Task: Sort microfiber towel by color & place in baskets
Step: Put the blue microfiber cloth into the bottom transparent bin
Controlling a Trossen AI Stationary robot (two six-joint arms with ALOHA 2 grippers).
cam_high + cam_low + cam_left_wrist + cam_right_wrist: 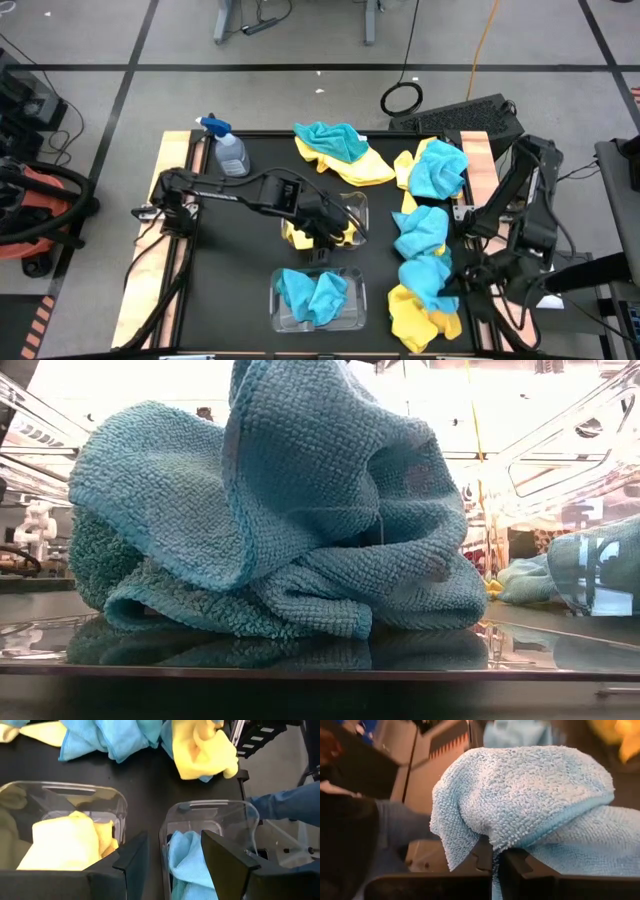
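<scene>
Two clear baskets are parked mid-table; the farther basket [338, 222] is loaded with yellow towel [65, 842], and the nearer basket [318, 298] is stuffed with teal towel [312, 295]; same teal cloth is seen filling most of the low view [280, 510]. The left gripper [325, 235] is stretched out from the left side and is held right over the gap between the two baskets; its fingers [131, 855] are spread apart with nothing between them, as seen in the left wrist view where the yellow basket sits on one side and the teal basket [210, 812] on the other. The right gripper [455, 283] is held high at the right edge of the table, and it's clamped on a teal towel [530, 800] that is draped over its closed fingers in the right wrist view. The unsorted pile is strung along the right side; a teal-on-yellow bunch [340, 150] is left at the far middle, another teal and yellow clump [432, 168] at far right, more teal cloth [421, 230] below it, and a yellow towel [412, 315] at the near right corner. A spray bottle [228, 150] with a blue trigger is stood at the far left of the mat.
</scene>
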